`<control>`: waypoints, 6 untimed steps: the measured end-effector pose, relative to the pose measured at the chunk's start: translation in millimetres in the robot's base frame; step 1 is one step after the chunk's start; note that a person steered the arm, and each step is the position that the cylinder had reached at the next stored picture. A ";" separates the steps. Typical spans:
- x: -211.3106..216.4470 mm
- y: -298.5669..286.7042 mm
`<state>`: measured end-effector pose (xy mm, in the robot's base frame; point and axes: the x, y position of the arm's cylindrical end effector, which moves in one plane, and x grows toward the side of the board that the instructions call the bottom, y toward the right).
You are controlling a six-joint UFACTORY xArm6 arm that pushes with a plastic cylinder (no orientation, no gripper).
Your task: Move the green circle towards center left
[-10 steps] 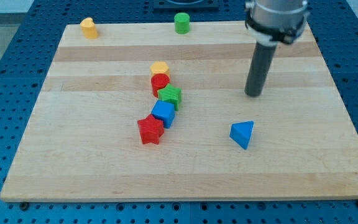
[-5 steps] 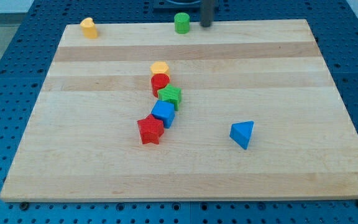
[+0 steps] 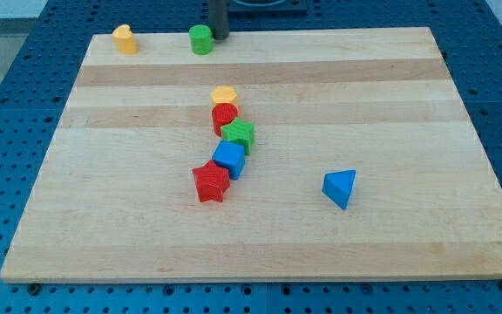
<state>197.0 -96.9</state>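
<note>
Along your wooden board's [image 3: 460, 131] far edge, my tip [image 3: 220, 37], a clawless rod, touches the green circle's [image 3: 201, 39] right side, the yellow block [image 3: 125, 39] lying farther left.

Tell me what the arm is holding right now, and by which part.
Nothing is held: the end effector is a bare rod. My tip sits at the green circle's right side, at the board's top edge, pushing rather than gripping.
</note>
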 end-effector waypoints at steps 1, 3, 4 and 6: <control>38.5 -23.6; -2.3 -8.3; 25.1 -21.4; 52.7 -34.1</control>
<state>249.8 -131.0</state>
